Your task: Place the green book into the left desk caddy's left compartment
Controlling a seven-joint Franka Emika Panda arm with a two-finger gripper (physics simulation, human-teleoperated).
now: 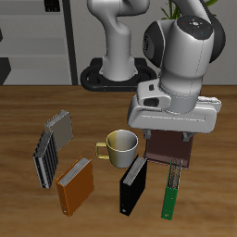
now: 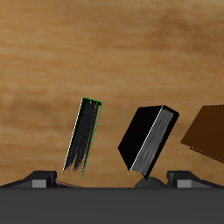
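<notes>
Although the arm's white-and-grey two-finger gripper (image 1: 181, 141) hangs above the table, its fingers are mostly masked by the broad hand housing, and the wrist view shows only two dark finger stubs with nothing between them; the jaws look parted and unloaded, which is a judgement.

Just below and forward of the pincer, nearer the table's front edge, the slim bright-green hardback book (image 1: 170, 192) with pale page edges stands on edge on the wooden table (image 1: 28, 208); its narrow top is presented upward, so a downward pinch across its thin body seems workable.

Beside it stands a black book (image 1: 134, 185), close enough that a finger might nudge it. Directly under the pincer sits a reddish-brown open box (image 1: 171, 149). Well away, beyond a tan mug (image 1: 121, 146), the blackish thin-walled desk caddy (image 1: 54, 146) waits, with an orange-brown book (image 1: 75, 183) near it.
</notes>
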